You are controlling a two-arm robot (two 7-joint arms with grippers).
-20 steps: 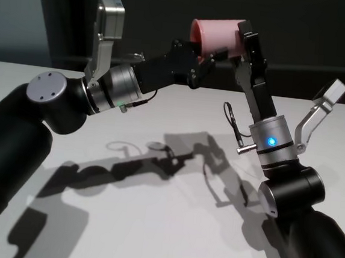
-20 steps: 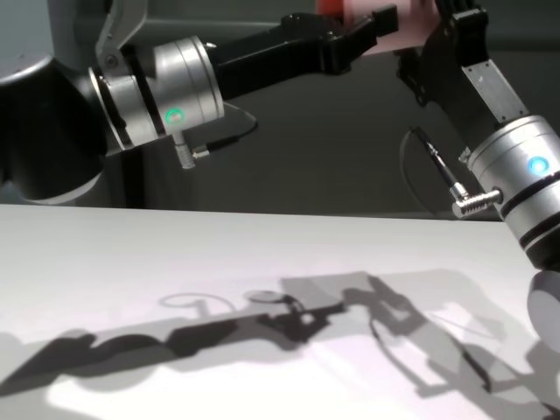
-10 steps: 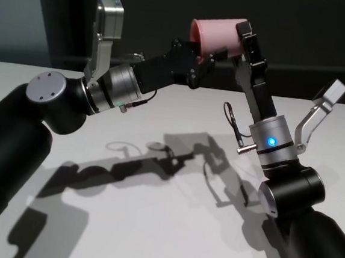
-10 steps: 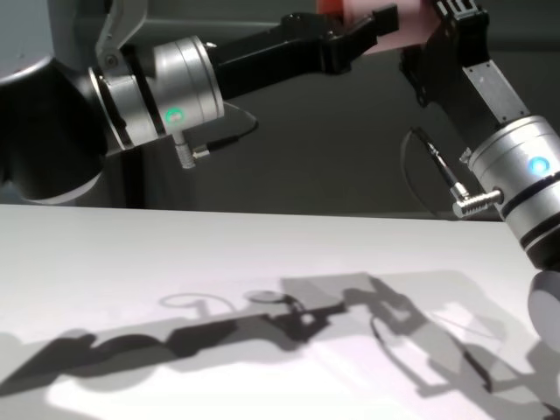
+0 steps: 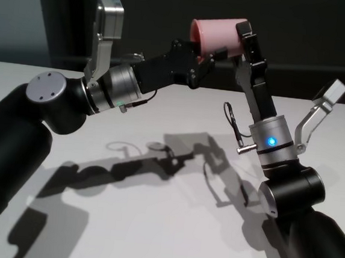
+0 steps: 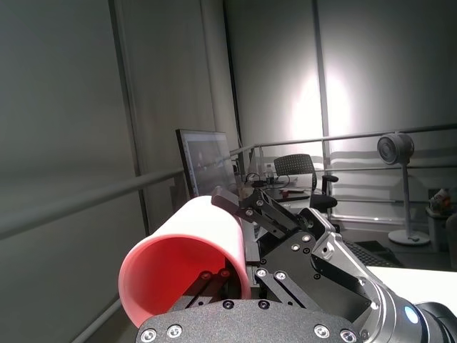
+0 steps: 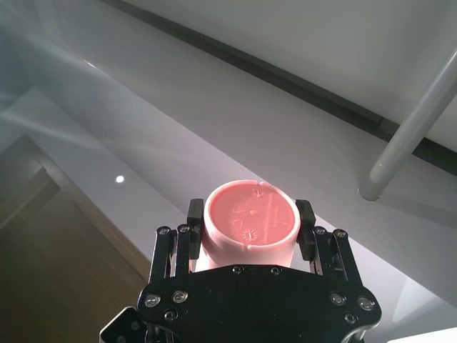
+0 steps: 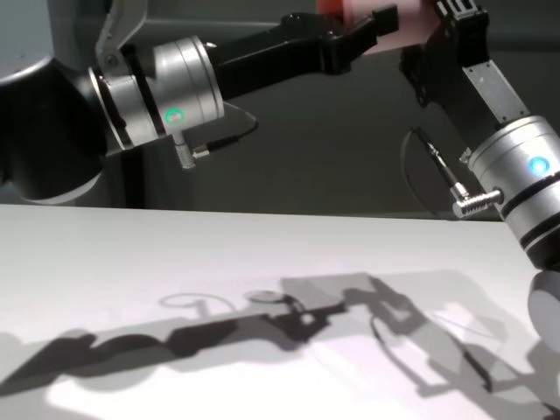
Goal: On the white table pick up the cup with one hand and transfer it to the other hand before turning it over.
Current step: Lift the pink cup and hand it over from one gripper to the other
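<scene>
The pink cup [image 5: 220, 32] is held on its side high above the white table [image 5: 152, 224], rim toward my left arm. My left gripper [image 5: 206, 53] holds the rim end, with one finger inside the cup's mouth [image 6: 186, 250]. My right gripper [image 5: 244, 35] is shut on the base end. In the right wrist view its two fingers flank the cup's base [image 7: 251, 214]. The chest view shows the cup [image 8: 411, 31] at the top edge between the left gripper [image 8: 372, 26] and the right gripper [image 8: 446, 26].
Only the arms' shadows lie on the table [image 8: 175, 262]. A dark wall stands behind the table's far edge. Both forearms reach up and inward over the table's middle.
My right gripper's fingers have shifted slightly in on the cup's base end. The left arm and the cup have stayed in place.
</scene>
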